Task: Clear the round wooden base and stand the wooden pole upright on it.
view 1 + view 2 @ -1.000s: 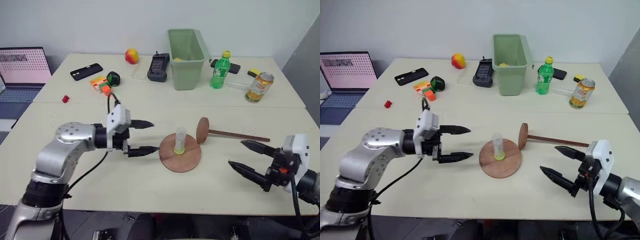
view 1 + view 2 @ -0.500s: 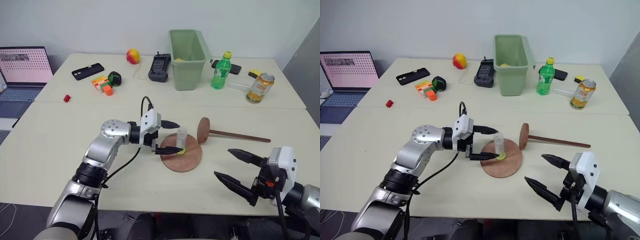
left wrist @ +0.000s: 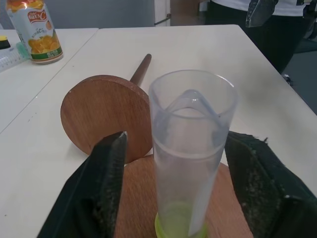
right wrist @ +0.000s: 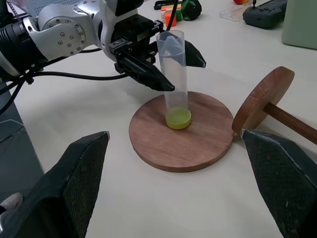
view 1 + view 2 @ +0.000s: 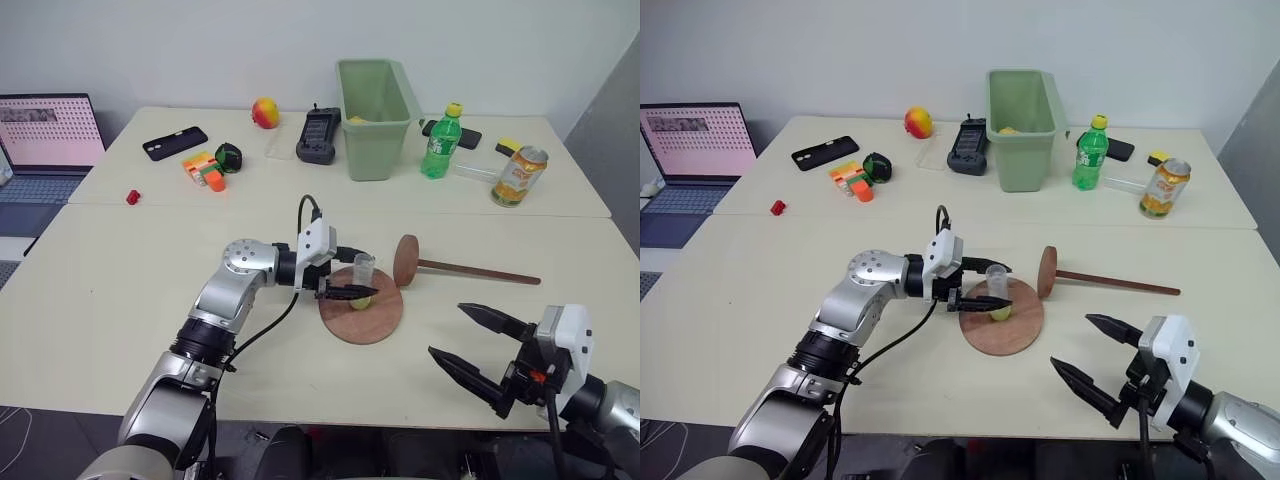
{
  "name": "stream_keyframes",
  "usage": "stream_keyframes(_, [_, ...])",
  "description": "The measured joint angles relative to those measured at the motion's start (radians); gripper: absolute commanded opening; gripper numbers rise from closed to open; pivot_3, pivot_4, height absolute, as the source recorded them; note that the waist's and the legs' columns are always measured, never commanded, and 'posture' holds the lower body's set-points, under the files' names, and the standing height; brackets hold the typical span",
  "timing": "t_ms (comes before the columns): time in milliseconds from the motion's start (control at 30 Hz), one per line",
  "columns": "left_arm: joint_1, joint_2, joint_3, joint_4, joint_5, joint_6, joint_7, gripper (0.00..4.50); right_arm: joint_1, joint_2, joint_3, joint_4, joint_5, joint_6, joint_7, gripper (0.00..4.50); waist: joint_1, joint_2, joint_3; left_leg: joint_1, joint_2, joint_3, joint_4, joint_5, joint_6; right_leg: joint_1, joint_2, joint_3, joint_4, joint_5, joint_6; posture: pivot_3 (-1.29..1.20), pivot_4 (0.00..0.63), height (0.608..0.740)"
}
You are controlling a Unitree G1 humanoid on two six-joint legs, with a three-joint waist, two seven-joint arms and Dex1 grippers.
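- Round wooden base (image 5: 362,313): flat reddish-brown disc lying on the near table (image 5: 120,320), close to the middle of its front half; a clear plastic tube (image 5: 362,280) with a yellow-green bottom stands upright on it, near the centre.
- Table, far section: carries a green bin (image 5: 375,118), a laptop (image 5: 50,135) at the left edge, a green bottle (image 5: 441,141), a drink can (image 5: 519,175), a black phone (image 5: 173,143), a dark handset (image 5: 318,135), a round fruit (image 5: 264,112) and some small coloured blocks (image 5: 203,169).
- Wooden pole (image 5: 470,270): thin dark rod lying flat on the table just right of the base, its fixed disc end standing on edge beside the base rim; whether disc and base touch is hard to judge.
- Left gripper (image 3: 173,163): reaches in level from the left, one finger on either side of the tube; the fingers (image 3: 101,188) bracket it with a little air showing on both sides, not clamped on it.
- Right gripper (image 5: 482,350): hangs above the table's front right corner, well apart from base and pole, fingers spread wide, grasping nothing.
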Motion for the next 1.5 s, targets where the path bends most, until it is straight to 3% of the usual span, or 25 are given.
stream_keyframes(200, [0.0, 0.002, 0.003, -0.004, -0.005, 0.023, -0.005, 1.21, -0.034, -0.002, 0.018, 0.002, 0.002, 0.0, 0.0, 4.5, 0.0, 0.0, 0.0, 0.0, 0.0, -0.001, 0.0, 0.0, 0.0, 0.0, 0.0, 0.0, 0.0, 0.0, 0.0, 0.0, 0.15, 0.74])
stream_keyframes(433, [-0.007, 0.033, 0.059, -0.047, -0.038, 0.125, 0.022, 1.21, -0.12, -0.016, 0.035, 0.002, 0.021, 0.011, -0.018, 4.5, 0.0, 0.0, 0.0, 0.0, 0.001, -0.002, 0.0, 0.0, 0.0, 0.0, 0.0, 0.0, 0.0, 0.0, 0.0, 0.0, 0.15, 0.74])
stream_keyframes(567, [-0.111, 0.044, 0.145, 0.041, -0.028, 0.157, 0.156, 1.21, -0.174, -0.021, 0.042, 0.003, 0.044, 0.027, -0.047, 4.5, 0.001, -0.001, 0.001, 0.0, -0.001, -0.002, 0.001, 0.0, 0.0, 0.0, 0.0, -0.001, 0.0, 0.0, 0.0, 0.0, 0.15, 0.74])
stream_keyframes(767, [-0.315, 0.057, 0.287, 0.503, 0.086, -0.008, 0.536, 1.21, -0.373, 0.005, 0.135, 0.034, 0.085, 0.076, -0.149, 4.5, -0.004, -0.001, 0.001, 0.0, -0.001, -0.002, 0.0, 0.0, 0.0, -0.001, 0.0, -0.002, 0.0, 0.0, 0.0, 0.0, 0.15, 0.74])
stream_keyframes(967, [-0.393, 0.041, 0.344, 0.846, 0.149, -0.164, 0.803, 1.21, -0.418, 0.001, 0.165, 0.078, 0.091, 0.094, -0.152, 4.5, 0.003, -0.006, 0.003, -0.007, -0.001, -0.002, 0.001, 0.0, 0.0, -0.007, -0.003, -0.003, 0.001, 0.0, 0.0, 0.0, 0.15, 0.74])
stream_keyframes(1400, [-0.437, 0.019, 0.378, 1.01, 0.181, -0.272, 0.896, 1.21, -0.43, 0.0, 0.17, 0.083, 0.091, 0.107, -0.169, 4.5, 0.0, -0.006, 0.003, -0.007, -0.004, -0.002, 0.002, 0.0, 0.0, -0.008, -0.003, -0.003, 0.003, 0.0, 0.0, 0.0, 0.15, 0.74])
stream_keyframes(1467, [-0.441, 0.019, 0.38, 1.018, 0.182, -0.273, 0.898, 1.91, -0.43, 0.001, 0.173, 0.083, 0.091, 0.108, -0.172, 4.5, 0.0, -0.006, 0.003, -0.006, -0.004, -0.001, 0.002, 0.0, 0.0, -0.008, -0.003, -0.003, 0.003, 0.0, 0.0, 0.0, 0.15, 0.74])
stream_keyframes(1500, [-0.442, 0.019, 0.385, 1.02, 0.185, -0.273, 0.898, 1.91, -0.431, 0.001, 0.173, 0.083, 0.091, 0.109, -0.174, 4.5, -0.001, -0.006, 0.002, -0.006, -0.004, -0.001, 0.002, 0.0, 0.0, -0.008, -0.003, -0.003, 0.003, 0.0, 0.0, 0.0, 0.15, 0.74])
